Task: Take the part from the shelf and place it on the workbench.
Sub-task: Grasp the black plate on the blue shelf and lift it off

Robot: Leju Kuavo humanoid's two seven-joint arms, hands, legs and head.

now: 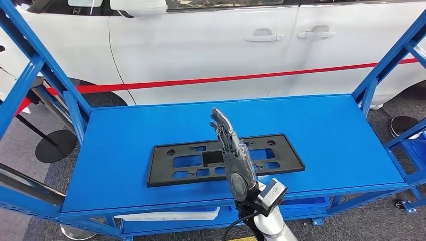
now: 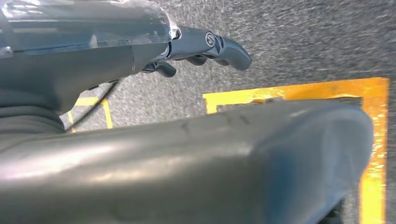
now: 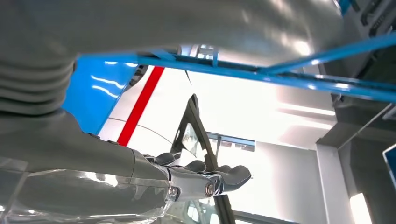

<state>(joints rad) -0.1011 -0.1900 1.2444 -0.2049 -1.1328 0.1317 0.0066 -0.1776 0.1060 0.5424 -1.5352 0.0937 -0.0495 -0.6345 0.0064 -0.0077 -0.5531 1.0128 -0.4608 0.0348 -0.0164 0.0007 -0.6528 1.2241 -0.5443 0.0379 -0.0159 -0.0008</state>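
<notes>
Part point(image 1: 201, 161): black perforated plate lying flat near the front middle of the blue bench point(image 1: 326, 130). Right robot hand point(image 1: 232, 155) raised above the part, fingers extended, holding nothing. Left robot hand point(image 2: 201, 46) over grey floor, fingers extended, holding nothing.

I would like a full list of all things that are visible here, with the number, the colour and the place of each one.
part: one, black, a flat plate with cut-outs, lying on the middle of the workbench.
workbench: one, blue, with blue frame bars at both sides, in front of the robot.
car: one, white, behind the workbench.
stripe: one, red, running along the side of the car.
round bases: two, dark, on the floor at either end of the workbench.
floor marking: yellow lines on grey floor, in the left wrist view.
right hand: one, dark grey, raised above the part, fingers stretched out, holding nothing.
left hand: one, dark grey, hanging above the floor, holding nothing.
</notes>
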